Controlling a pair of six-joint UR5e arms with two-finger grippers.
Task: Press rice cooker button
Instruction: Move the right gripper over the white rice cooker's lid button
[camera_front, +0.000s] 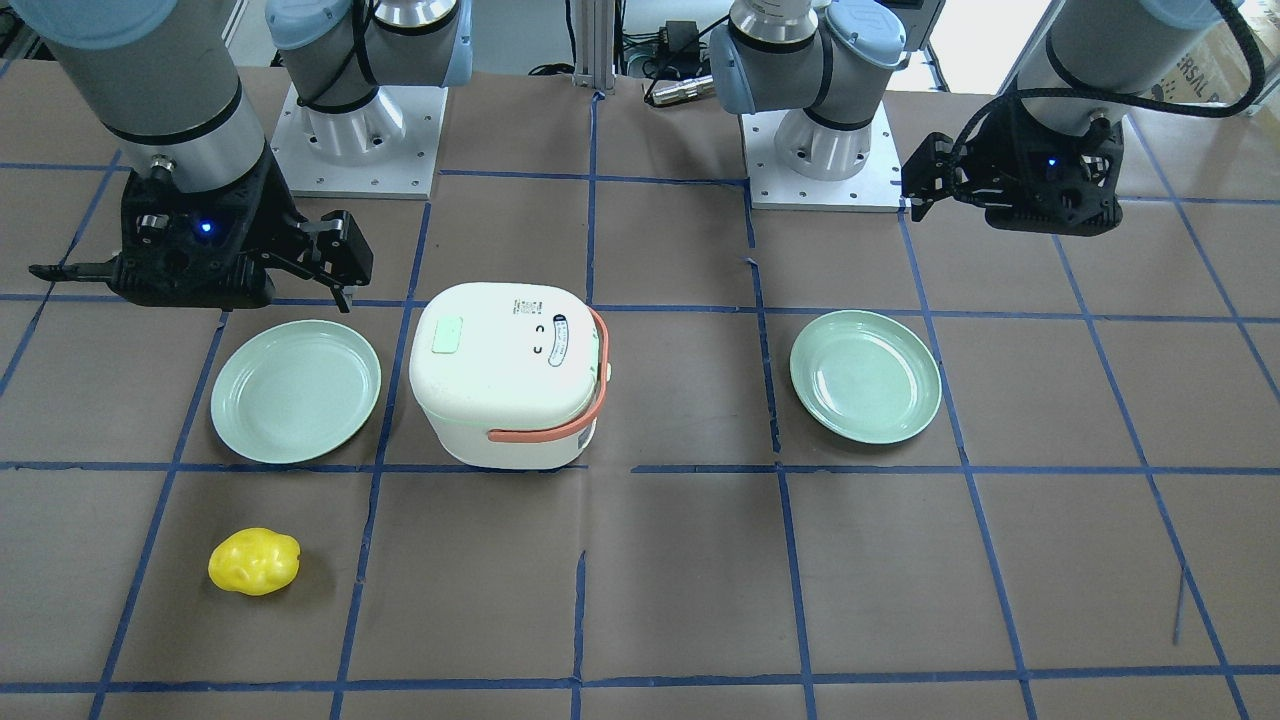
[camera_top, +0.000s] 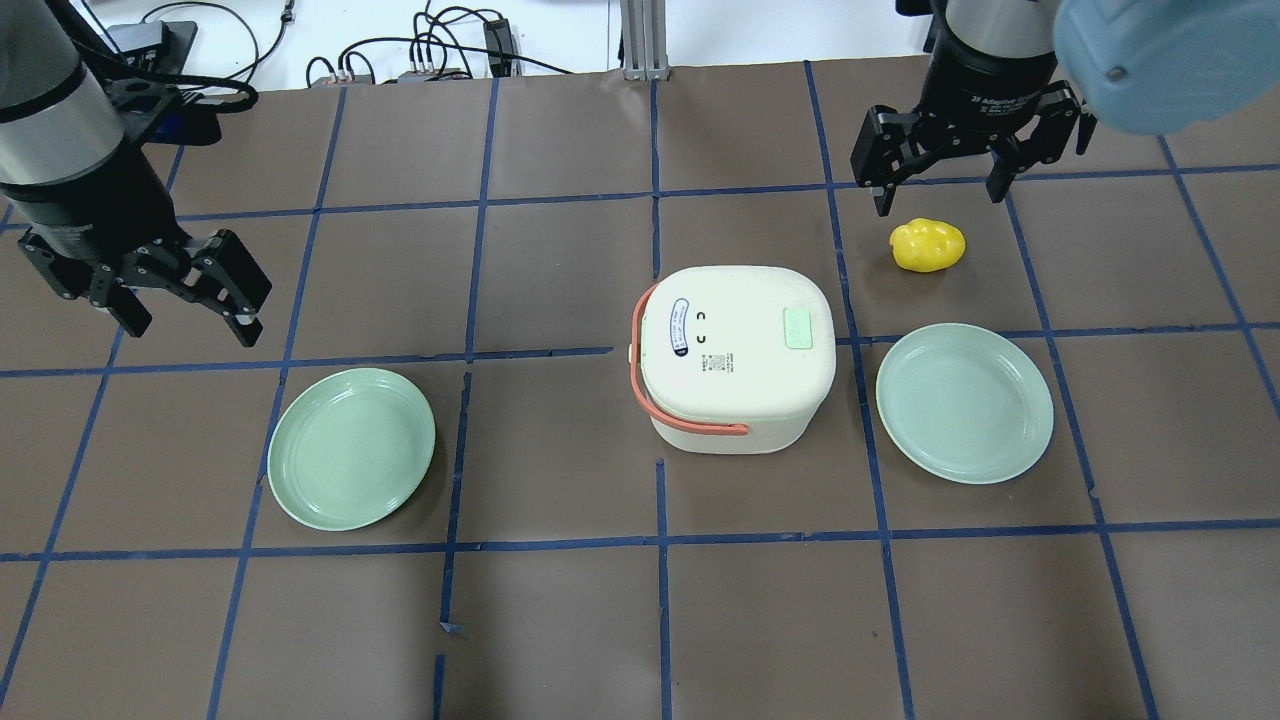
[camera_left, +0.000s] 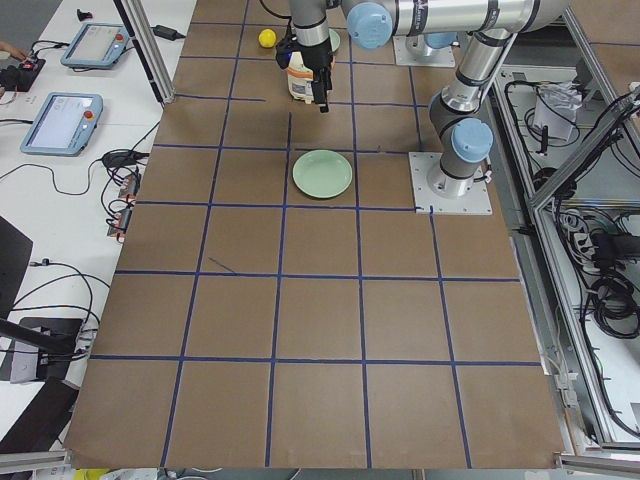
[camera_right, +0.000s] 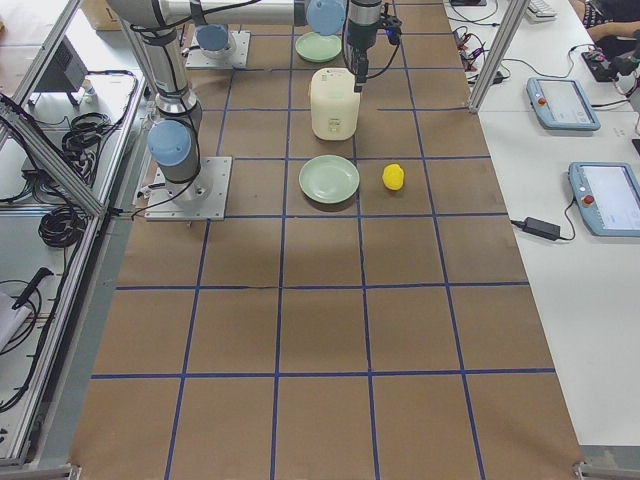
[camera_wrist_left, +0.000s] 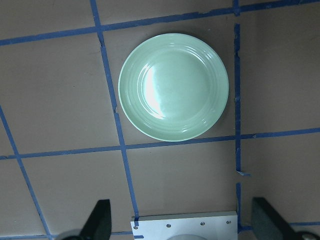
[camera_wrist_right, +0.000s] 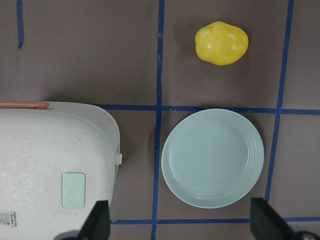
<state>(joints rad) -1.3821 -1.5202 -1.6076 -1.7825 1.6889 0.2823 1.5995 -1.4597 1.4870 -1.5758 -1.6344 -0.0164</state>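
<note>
Press not started: right hand (camera_top: 940, 195), spread apart, hovers; rice cooker (camera_top: 735, 385) button (camera_top: 800, 328) lies below, to its left, untouched; left hand (camera_top: 190, 322) apart, well away.

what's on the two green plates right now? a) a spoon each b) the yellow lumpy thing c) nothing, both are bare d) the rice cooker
C: the left plate and the right plate are both bare; the yellow object lies on the table apart from them, and the rice cooker stands between the plates.
</note>
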